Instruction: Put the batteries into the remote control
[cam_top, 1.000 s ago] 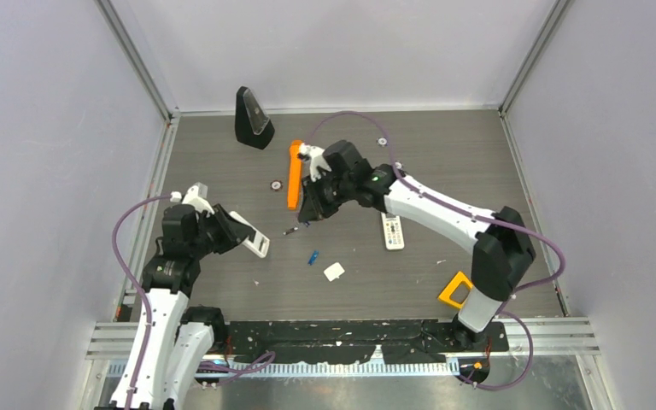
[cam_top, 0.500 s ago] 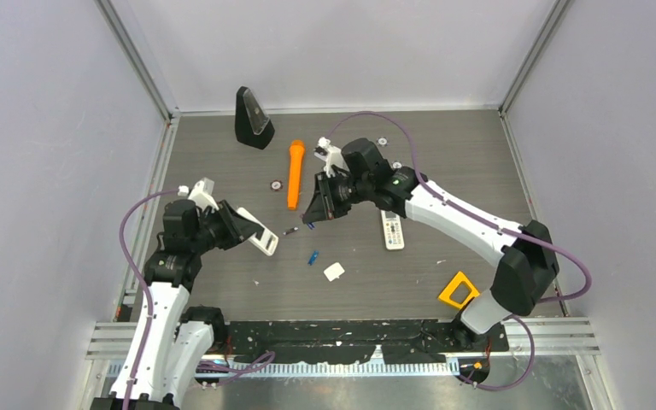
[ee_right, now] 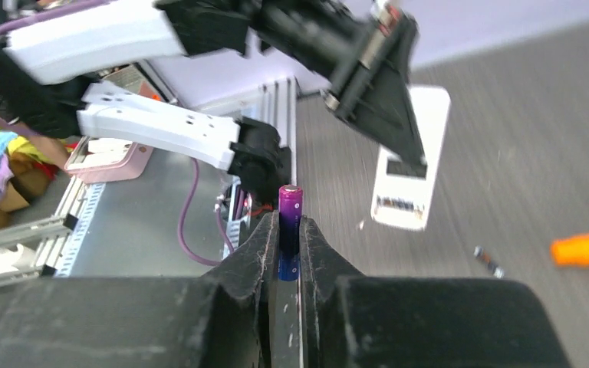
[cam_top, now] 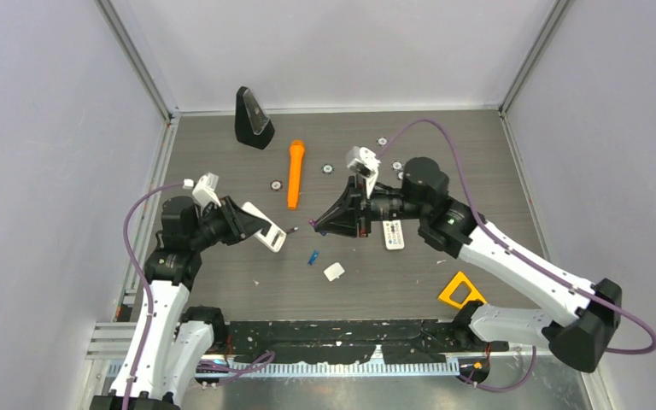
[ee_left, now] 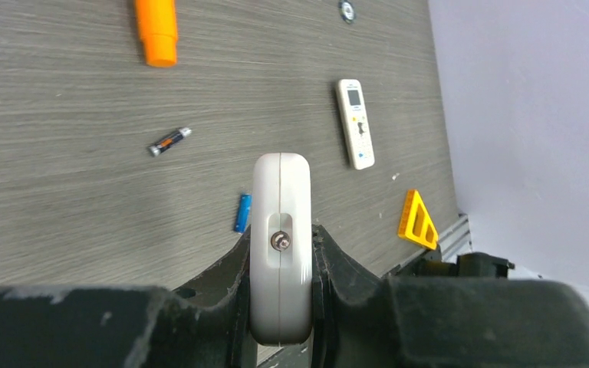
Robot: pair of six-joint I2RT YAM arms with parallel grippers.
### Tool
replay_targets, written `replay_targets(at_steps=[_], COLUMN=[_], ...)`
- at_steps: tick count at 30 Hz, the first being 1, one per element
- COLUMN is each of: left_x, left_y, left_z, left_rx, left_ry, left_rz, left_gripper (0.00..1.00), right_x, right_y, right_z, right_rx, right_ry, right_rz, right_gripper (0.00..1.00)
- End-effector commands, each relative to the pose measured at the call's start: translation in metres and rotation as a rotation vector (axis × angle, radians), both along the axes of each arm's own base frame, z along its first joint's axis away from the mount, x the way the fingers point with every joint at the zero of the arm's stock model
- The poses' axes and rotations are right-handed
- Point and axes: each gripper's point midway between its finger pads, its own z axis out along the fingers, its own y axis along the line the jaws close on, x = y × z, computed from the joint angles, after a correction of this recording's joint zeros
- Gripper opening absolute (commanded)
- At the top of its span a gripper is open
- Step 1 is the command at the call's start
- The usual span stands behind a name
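Observation:
A white remote control (ee_left: pixel 280 230) is clamped edge-on in my left gripper (ee_left: pixel 280 239), raised over the table's left part (cam_top: pixel 266 229). From the right wrist view, the remote's (ee_right: pixel 409 170) open battery bay faces up. My right gripper (ee_right: pixel 289 224) is shut on a purple battery (ee_right: pixel 289 208) that sticks out past the fingertips. Seen from above, this gripper (cam_top: pixel 315 224) points left, a short gap from the held remote. A dark grey battery (cam_top: pixel 291 230) (ee_left: pixel 169 141) and a blue battery (cam_top: pixel 313 257) (ee_left: pixel 242 212) lie on the table between the grippers.
A second white remote (cam_top: pixel 393 232) lies under the right arm. A small white cover piece (cam_top: pixel 334 272) sits near the blue battery. An orange marker (cam_top: pixel 294 173), a black wedge stand (cam_top: pixel 252 118), a yellow triangle (cam_top: pixel 459 289) and small round discs (cam_top: pixel 274 183) are scattered around.
The right arm has swung out to the right and turned its gripper to point left with the purple battery. The left gripper has carried the remote a little rightward toward it.

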Motion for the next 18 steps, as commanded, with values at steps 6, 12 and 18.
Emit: replay_targets(at_steps=[6,12,18], left_x=[-0.012,-0.02,-0.021], left_y=[-0.035,-0.049,-0.057], left_z=[0.067,0.077,0.085], left_rx=[-0.108,-0.15,-0.19], left_ry=[-0.235,-0.256,-0.275], left_rz=[-0.257,-0.338,-0.357], left_gripper=[0.0,0.0,0.0], right_x=[-0.058,-0.069,-0.069], right_y=[-0.016,-0.018,-0.019], right_z=[0.08,0.091,0.101], right_rx=[0.247,0.284,0.302], right_ry=[-0.495,-0.608,-0.608], right_rz=[0.215,0.214,0.188], right_gripper=[0.1,0.1,0.1])
